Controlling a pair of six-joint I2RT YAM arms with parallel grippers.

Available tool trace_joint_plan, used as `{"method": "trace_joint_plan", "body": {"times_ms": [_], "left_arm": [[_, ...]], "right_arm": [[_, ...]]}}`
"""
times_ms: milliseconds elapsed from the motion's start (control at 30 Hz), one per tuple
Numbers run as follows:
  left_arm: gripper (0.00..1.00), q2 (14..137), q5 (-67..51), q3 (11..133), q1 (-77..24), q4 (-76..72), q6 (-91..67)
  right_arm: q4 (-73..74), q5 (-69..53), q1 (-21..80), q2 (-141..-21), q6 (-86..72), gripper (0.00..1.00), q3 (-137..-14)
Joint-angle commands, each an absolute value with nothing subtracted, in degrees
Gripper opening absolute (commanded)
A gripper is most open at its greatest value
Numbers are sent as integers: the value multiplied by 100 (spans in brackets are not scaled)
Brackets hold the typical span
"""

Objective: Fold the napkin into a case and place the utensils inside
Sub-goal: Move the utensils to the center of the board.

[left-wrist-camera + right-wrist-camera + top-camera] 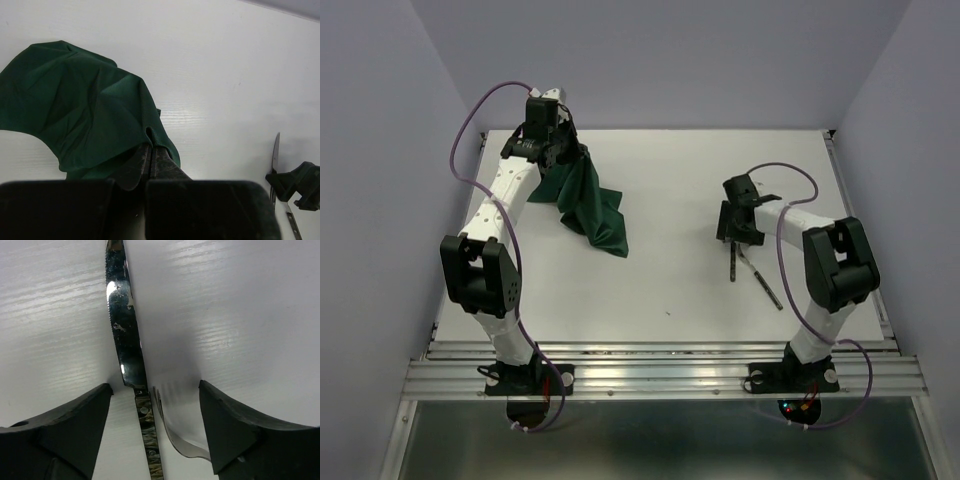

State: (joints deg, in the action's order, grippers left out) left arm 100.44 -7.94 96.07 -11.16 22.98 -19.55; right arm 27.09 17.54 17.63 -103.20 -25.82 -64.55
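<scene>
The dark green napkin [588, 205] hangs crumpled from my left gripper [558, 152] at the far left of the table, its lower part trailing on the surface. In the left wrist view my left gripper [149, 150] is shut on an edge of the napkin [75, 105]. My right gripper [736, 232] is low over the knife [732, 262] and the fork [764, 280] at the right. In the right wrist view my right gripper [155, 397] is open, with the knife [122, 335] and the fork's tines [170, 422] lying between its fingers.
The white table [670, 290] has a metal rail along its near edge [660, 350]. Pale purple walls stand at the back and both sides. The right gripper and the knife also show at the right edge of the left wrist view [295, 182].
</scene>
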Motion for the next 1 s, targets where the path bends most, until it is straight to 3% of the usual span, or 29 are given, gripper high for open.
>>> {"method": "trace_joint_plan", "body": {"times_ms": [0, 133, 200, 300, 433, 733, 967], "left_arm": [[0, 9914, -905, 9721, -1125, 2153, -1872], [0, 9940, -958, 9703, -1125, 2153, -1872], [0, 9940, -967, 9686, -1125, 2153, -1872], [0, 9949, -975, 9703, -1125, 2127, -1907], [0, 9967, -1011, 9729, -1125, 2092, -1942], [0, 9958, -1125, 9747, -1160, 2057, -2022], [0, 9967, -1143, 9756, -1178, 2057, -2021]], "right_arm": [[3085, 1889, 1731, -10109, -2435, 87, -6276], [3059, 1986, 1793, -9230, -2408, 87, -6117], [3076, 1820, 2081, -8747, -2426, 83, -6056], [3059, 1416, 2555, -8508, -2583, 54, -5942], [2875, 968, 2821, -8876, -2838, 37, -5627], [2707, 1222, 2742, -9368, -2971, 40, -5133], [2830, 1713, 2101, -9466, -2848, 40, -4887]]}}
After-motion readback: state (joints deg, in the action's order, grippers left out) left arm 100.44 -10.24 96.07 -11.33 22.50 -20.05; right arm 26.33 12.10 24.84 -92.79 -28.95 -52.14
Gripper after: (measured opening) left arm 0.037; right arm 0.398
